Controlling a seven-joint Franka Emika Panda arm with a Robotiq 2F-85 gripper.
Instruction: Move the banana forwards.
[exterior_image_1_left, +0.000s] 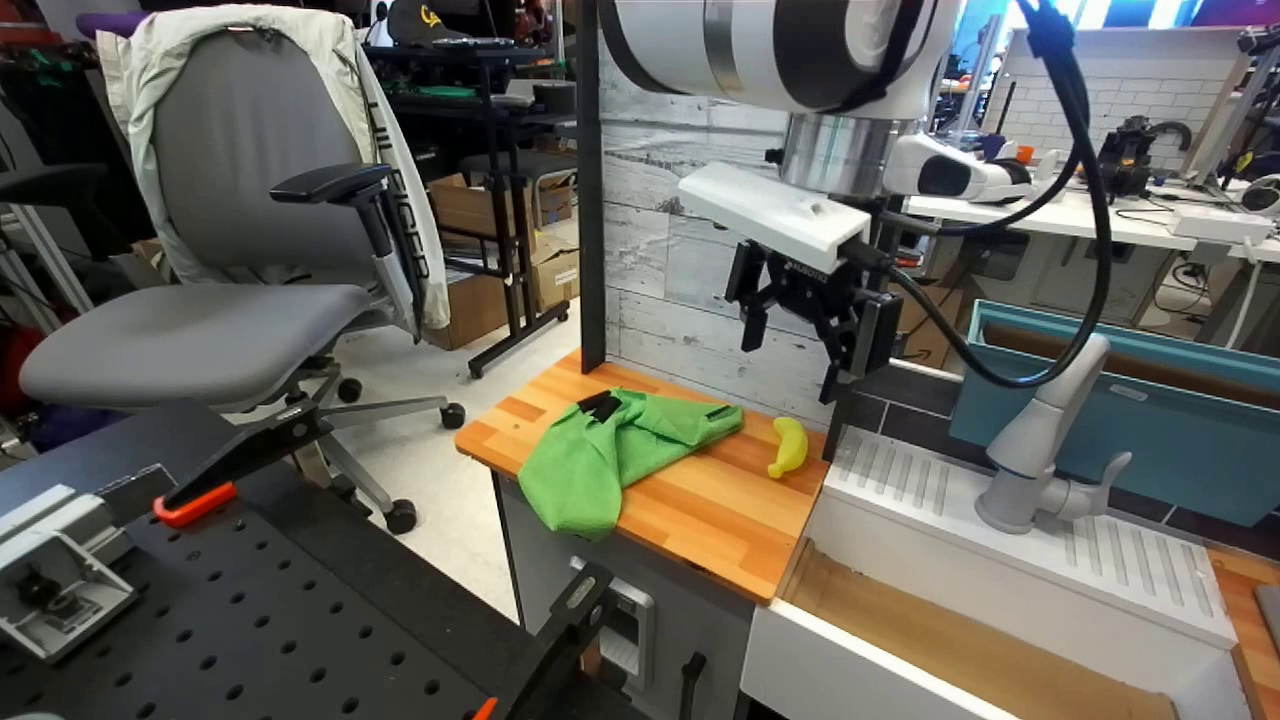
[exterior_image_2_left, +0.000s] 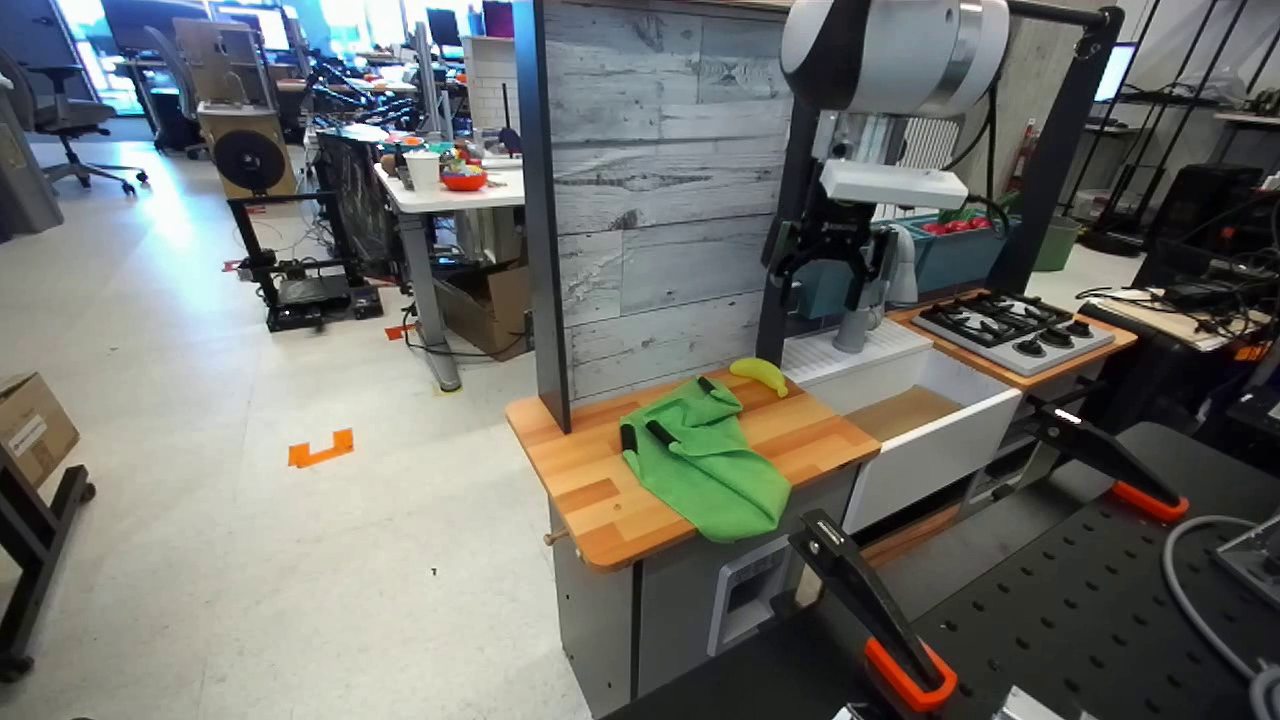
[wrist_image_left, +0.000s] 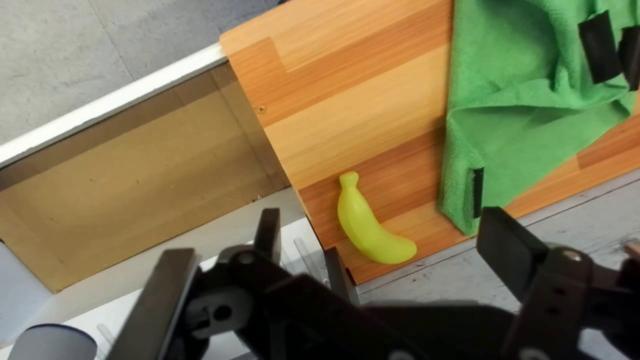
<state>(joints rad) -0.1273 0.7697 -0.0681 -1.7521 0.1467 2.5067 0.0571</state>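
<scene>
A yellow banana lies on the wooden counter near its back edge, close to the sink side. It shows in both exterior views (exterior_image_1_left: 790, 448) (exterior_image_2_left: 760, 374) and in the wrist view (wrist_image_left: 367, 225). A green cloth with black patches lies crumpled on the same counter beside it, apart from it (exterior_image_1_left: 610, 460) (exterior_image_2_left: 710, 470) (wrist_image_left: 525, 110). My gripper is open and empty, held well above the counter and sink in both exterior views (exterior_image_1_left: 790, 362) (exterior_image_2_left: 822, 296). In the wrist view, the banana appears between and beyond the spread fingers (wrist_image_left: 378, 220). Nothing touches the banana except the counter.
A whitewashed plank wall (exterior_image_1_left: 690, 260) stands behind the wooden counter (exterior_image_1_left: 725, 520). Beside the counter is a white sink (exterior_image_2_left: 930, 450) with a grey faucet (exterior_image_1_left: 1030, 450). A teal planter box (exterior_image_1_left: 1130, 410) stands behind the faucet. A stove top (exterior_image_2_left: 1010, 325) lies beyond the sink.
</scene>
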